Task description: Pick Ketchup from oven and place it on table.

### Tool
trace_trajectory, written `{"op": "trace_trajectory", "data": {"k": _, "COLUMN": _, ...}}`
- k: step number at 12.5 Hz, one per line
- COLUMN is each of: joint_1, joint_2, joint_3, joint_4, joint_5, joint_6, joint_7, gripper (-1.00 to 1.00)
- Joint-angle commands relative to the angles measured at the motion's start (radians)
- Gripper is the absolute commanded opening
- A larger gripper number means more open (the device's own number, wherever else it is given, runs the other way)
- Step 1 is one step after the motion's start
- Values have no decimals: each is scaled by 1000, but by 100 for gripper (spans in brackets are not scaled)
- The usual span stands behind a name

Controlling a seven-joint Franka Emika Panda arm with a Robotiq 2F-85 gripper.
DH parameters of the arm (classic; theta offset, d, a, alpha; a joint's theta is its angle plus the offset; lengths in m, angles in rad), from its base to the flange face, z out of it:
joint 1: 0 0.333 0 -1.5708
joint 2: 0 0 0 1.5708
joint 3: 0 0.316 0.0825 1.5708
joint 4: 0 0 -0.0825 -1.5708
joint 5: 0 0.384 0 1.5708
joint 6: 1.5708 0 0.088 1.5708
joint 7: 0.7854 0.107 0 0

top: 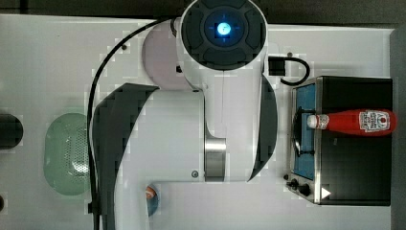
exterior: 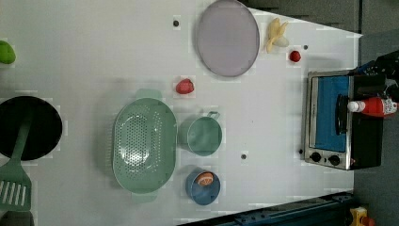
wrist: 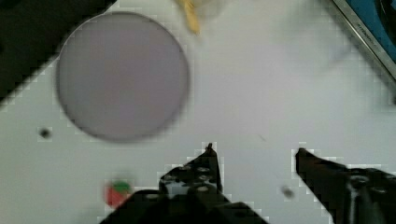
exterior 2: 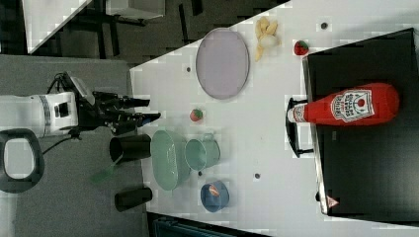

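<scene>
one ketchup [exterior 2: 346, 108] bottle lies on its side on the flat top of the one oven [exterior 2: 368, 163], its white cap pointing toward the door handle and just past the front edge; in the top view it shows there too, across the oven's roof. the oven sits at the left view's right end of the table [exterior: 84, 56]. the gripper [wrist: 254, 151] hangs over bare table with its two fingers [wrist: 208, 161] apart and nothing between them, well away from the bottle. on the table i count one lilac plate [exterior: 228, 37], two strawberries [exterior: 185, 86], one peeled banana [exterior: 275, 34], one green colander [exterior: 143, 145], one green pot [exterior: 203, 135], one blue bowl [exterior: 202, 187] with something orange in it, one black pan [exterior: 30, 127], one green spatula [exterior: 14, 186] and one green fruit [exterior: 5, 52].
</scene>
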Motion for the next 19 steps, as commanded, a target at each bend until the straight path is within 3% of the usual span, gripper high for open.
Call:
{"op": "trace_trajectory", "data": {"k": 1, "joint_1": 0, "joint_2": -371, "joint_3": -65, "joint_4": -138, "joint_5": 16, "joint_6": -226, "joint_7": 38, "gripper": 59}}
{"op": "trace_trajectory", "data": {"k": 3, "joint_1": -2, "joint_2": -370, "joint_3": -67, "joint_4": -139, "joint_5": 16, "joint_6": -225, "joint_7": 38, "gripper": 99}}
{"op": "trace_trajectory", "data": {"k": 6, "joint_1": -12, "joint_2": -357, "joint_3": -109, "joint_4": -139, "joint_5": 14, "joint_6": -210, "joint_7": 38, "gripper": 100}}
{"op": "trace_trajectory", "data": {"k": 10, "joint_1": -43, "joint_2": -288, "joint_3": -241, "joint_4": -139, "joint_5": 14, "joint_6": -112, "joint_7": 38, "gripper": 100}}
{"op": "trace_trajectory", "data": {"k": 15, "joint_1": -55, "joint_2": -142, "joint_3": -438, "joint_4": -135, "joint_5": 14, "joint_6": 89, "joint_7": 38, "gripper": 100}}
{"op": "trace_trajectory", "data": {"k": 19, "joint_1": -57, "joint_2": 9, "joint_3": -535, "joint_4": -103, "joint_5": 14, "joint_6": 246, "joint_7": 38, "gripper": 100}}
